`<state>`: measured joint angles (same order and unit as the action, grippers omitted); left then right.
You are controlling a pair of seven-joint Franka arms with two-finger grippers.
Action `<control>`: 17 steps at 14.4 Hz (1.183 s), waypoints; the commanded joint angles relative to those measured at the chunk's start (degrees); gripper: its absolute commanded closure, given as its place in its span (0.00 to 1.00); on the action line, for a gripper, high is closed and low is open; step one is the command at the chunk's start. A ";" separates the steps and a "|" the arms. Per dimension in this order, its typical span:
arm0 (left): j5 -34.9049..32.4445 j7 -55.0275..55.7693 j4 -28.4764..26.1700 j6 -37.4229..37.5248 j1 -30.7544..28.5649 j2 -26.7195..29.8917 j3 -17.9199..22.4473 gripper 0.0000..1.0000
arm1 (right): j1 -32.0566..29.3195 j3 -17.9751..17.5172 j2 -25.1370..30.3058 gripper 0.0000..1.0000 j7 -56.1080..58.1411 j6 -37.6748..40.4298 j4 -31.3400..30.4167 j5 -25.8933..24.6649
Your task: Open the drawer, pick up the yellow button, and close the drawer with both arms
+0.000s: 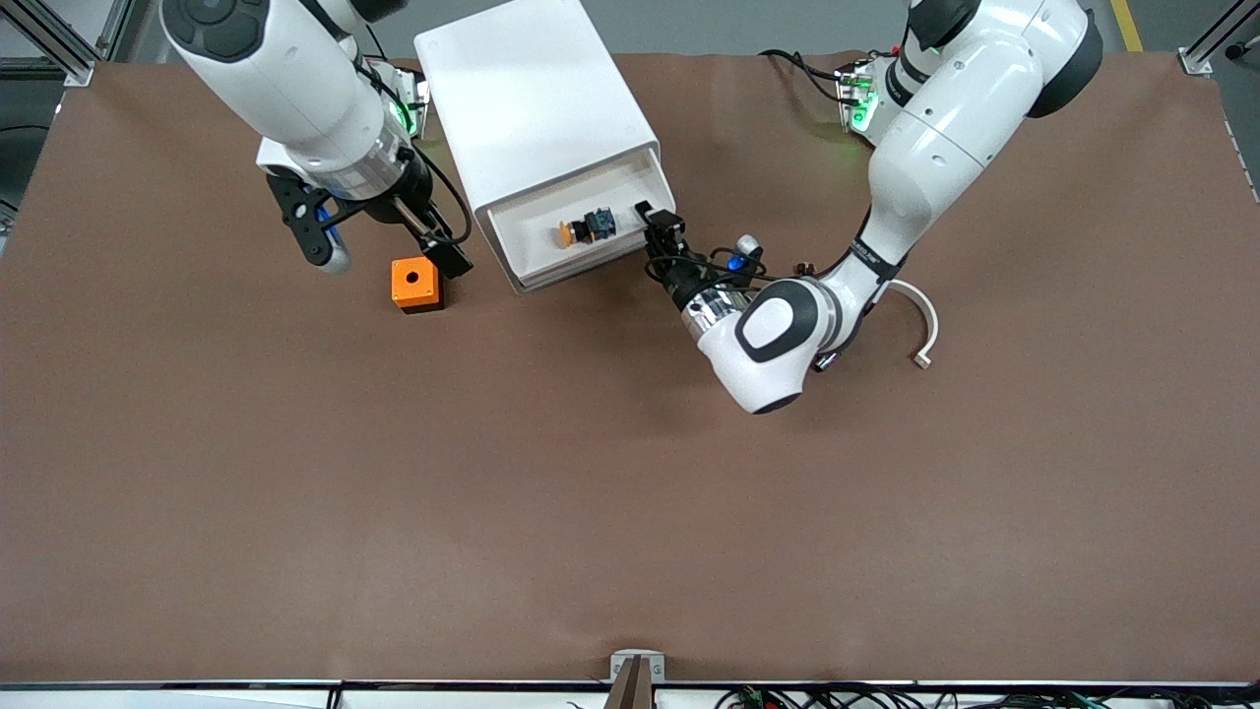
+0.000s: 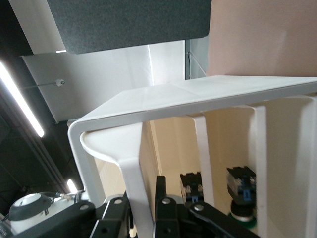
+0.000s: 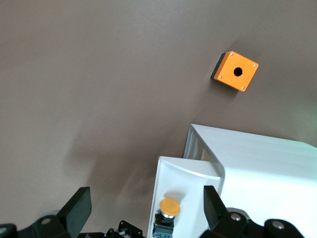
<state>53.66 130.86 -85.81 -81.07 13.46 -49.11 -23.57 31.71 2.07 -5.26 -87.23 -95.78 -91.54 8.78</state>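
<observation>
The top drawer (image 1: 527, 231) of the white cabinet (image 1: 532, 98) stands pulled open. The button (image 1: 585, 228), with its orange cap, black body and blue rear, lies inside it. My left gripper (image 1: 661, 228) is at the drawer's corner toward the left arm's end. In the left wrist view its fingers (image 2: 163, 208) are shut on the drawer's white wall (image 2: 133, 183). My right gripper (image 1: 389, 241) hangs open and empty over the table beside the cabinet, above the orange cube. In the right wrist view the button (image 3: 168, 208) shows in the drawer (image 3: 166, 173) between the spread fingers (image 3: 79, 206).
An orange cube with a hole (image 1: 415, 285) sits on the brown table beside the drawer, toward the right arm's end; it also shows in the right wrist view (image 3: 236, 71). A white curved piece (image 1: 920, 320) lies toward the left arm's end.
</observation>
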 commanded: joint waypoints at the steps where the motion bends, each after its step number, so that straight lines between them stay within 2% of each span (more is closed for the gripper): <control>1: 0.39 0.36 0.03 -0.58 -0.89 0.07 0.90 0.80 | 2.04 0.31 -0.37 0.00 -3.55 -2.65 -0.91 0.45; 5: -0.22 0.18 0.03 -0.58 -1.25 0.07 0.99 0.78 | 4.85 0.31 -2.29 0.00 -7.94 -7.92 -2.41 0.10; 6: -0.13 0.18 0.03 -0.58 -1.25 0.07 1.07 0.73 | 5.55 0.31 -2.82 0.00 -8.73 -9.07 -2.50 0.10; 8: 0.39 -2.43 0.03 -1.01 -1.59 0.07 1.07 0.47 | 6.43 0.31 -4.05 0.00 -10.23 -10.57 -2.59 -0.77; 9: 0.57 -5.68 0.03 -1.54 -2.12 0.07 1.07 0.07 | 7.22 0.31 -4.76 0.00 -11.11 -11.62 -2.85 -1.13; 10: 0.66 -7.45 0.12 -2.24 -2.13 0.07 1.07 0.00 | 8.19 0.31 -4.94 0.00 -11.64 -12.93 -3.72 -1.22; 13: 0.66 -13.68 1.52 -2.86 -2.21 0.07 1.07 0.00 | 10.74 0.31 -5.03 0.00 -14.09 -18.03 -8.03 -1.74; 17: 0.66 -25.01 3.45 -2.86 -3.27 0.07 1.16 0.00 | 13.46 0.31 -6.61 0.00 -16.12 -19.10 -8.74 -2.62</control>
<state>53.65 110.97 -83.52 -83.83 10.71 -49.13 -22.40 43.77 2.00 -11.80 -101.57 -114.20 -99.66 7.58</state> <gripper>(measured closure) 0.000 0.000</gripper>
